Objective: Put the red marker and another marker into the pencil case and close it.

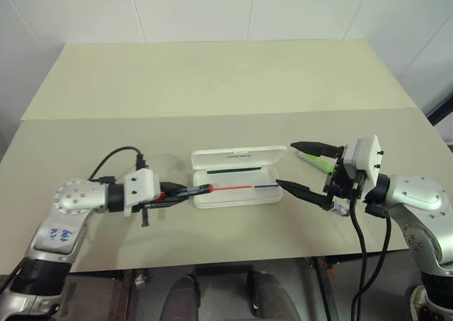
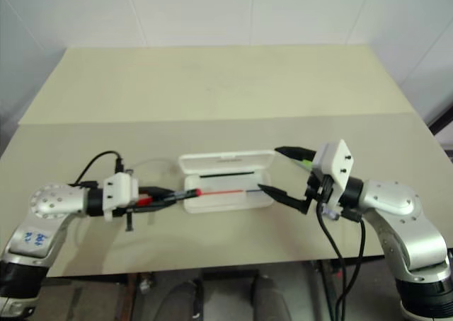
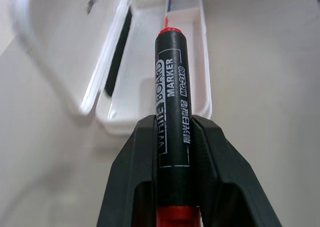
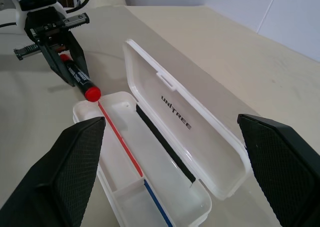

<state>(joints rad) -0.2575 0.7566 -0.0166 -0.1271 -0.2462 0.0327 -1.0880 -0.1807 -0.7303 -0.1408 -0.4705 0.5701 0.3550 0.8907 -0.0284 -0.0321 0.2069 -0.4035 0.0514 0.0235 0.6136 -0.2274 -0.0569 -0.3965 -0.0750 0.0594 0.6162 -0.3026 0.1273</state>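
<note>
Red marker lined up at the left end of the open case, not in yet.

Head views: the case (image 1: 237, 187) lies open mid-table, lid folded back on the far side. The left gripper (image 1: 185, 191) is clamped on the red marker (image 1: 195, 190), tip just over the case's left end. The right gripper (image 1: 306, 167) hangs spread wide and empty at the case's right end, with the green marker (image 1: 318, 161) lying on the table under its far finger. Left wrist view: fingers (image 3: 210, 162) pinch the barrel low down, so most of it sticks out toward the tray. Right wrist view: the red cap sits right at the tray's end wall. My guess is that's the risk: let go too soon and it lands across the rim and rolls off, or a push shoves the light case sideways.
</note>
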